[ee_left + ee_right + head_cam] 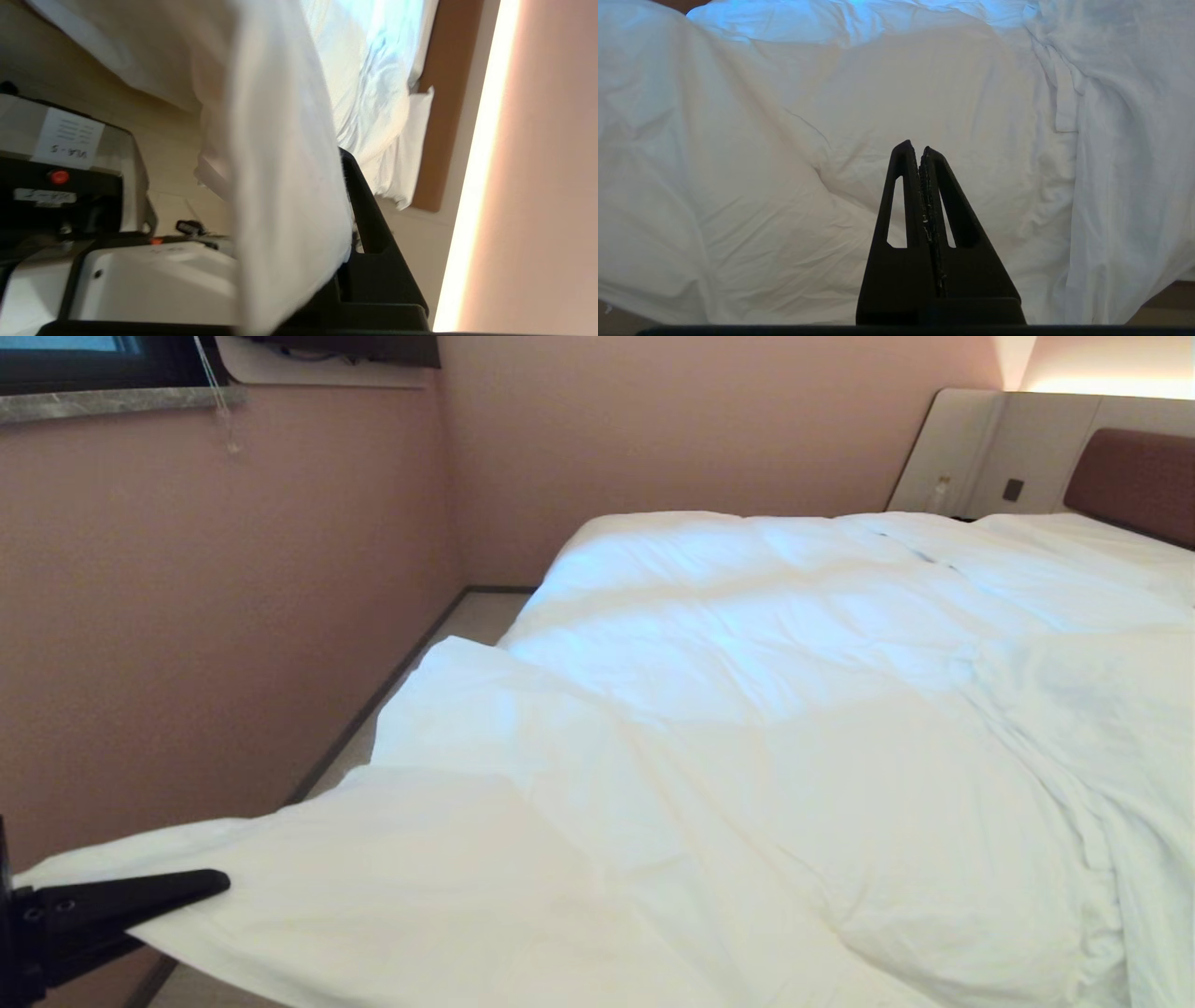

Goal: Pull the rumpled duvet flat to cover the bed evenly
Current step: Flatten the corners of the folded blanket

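Black left gripper (187, 889), fingers clamped on the corner of the puffy white wrinkled duvet (709, 728), is mid-pull off the low white-sheeted bed (1074, 537); next, draw outward until flat; right gripper (920, 151) idle, fingers closed, empty.

Warm dim room; cool window glare across the duvet (747, 644)

L claw (201, 887) clamped on fabric, low left; R claw (918, 150) closed, parked.
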`<state>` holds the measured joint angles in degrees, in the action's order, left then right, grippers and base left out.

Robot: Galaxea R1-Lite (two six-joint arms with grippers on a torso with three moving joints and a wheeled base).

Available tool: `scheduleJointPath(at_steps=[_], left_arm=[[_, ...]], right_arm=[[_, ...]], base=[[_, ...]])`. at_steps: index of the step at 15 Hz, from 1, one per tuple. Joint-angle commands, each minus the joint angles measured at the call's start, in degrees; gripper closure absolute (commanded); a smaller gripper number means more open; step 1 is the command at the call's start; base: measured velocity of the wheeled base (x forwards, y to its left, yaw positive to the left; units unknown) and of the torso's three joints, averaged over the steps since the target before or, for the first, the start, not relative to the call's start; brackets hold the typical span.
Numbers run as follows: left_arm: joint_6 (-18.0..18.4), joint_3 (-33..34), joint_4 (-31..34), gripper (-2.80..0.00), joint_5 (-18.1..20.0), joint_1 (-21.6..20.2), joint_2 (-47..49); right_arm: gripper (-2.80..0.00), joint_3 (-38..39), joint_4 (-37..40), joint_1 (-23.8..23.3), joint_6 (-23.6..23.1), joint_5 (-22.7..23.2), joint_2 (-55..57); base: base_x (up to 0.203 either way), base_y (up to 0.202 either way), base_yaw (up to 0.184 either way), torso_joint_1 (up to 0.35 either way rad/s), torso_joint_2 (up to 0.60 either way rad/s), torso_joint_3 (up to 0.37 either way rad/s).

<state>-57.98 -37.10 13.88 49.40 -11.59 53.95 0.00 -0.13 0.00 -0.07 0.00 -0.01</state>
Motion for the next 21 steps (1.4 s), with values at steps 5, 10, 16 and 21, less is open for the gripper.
scheduleJointPath(at_steps=[5,10,16,21], left_arm=[[2.1,0.2,2.7,0.0,0.3,8.0,-3.3],[2.0,0.2,2.7,0.0,0.2,11.6,-0.9],[2.2,-1.7,3.3,0.0,-0.4,12.4,3.3],[4.4,-7.0,18.9,0.0,-0.4,14.4,2.2]], right_arm=[[0.0,0.0,0.0,0.0,0.0,0.0,0.0],[0.0,0.0,0.0,0.0,0.0,0.0,0.0],[0.0,0.0,0.0,0.0,0.0,0.0,0.0],[0.0,0.0,0.0,0.0,0.0,0.0,0.0]], base=[[0.0,0.0,0.0,0.0,0.0,0.0],[0.0,0.0,0.0,0.0,0.0,0.0],[0.0,0.0,0.0,0.0,0.0,0.0],[0.0,0.0,0.0,0.0,0.0,0.0]])
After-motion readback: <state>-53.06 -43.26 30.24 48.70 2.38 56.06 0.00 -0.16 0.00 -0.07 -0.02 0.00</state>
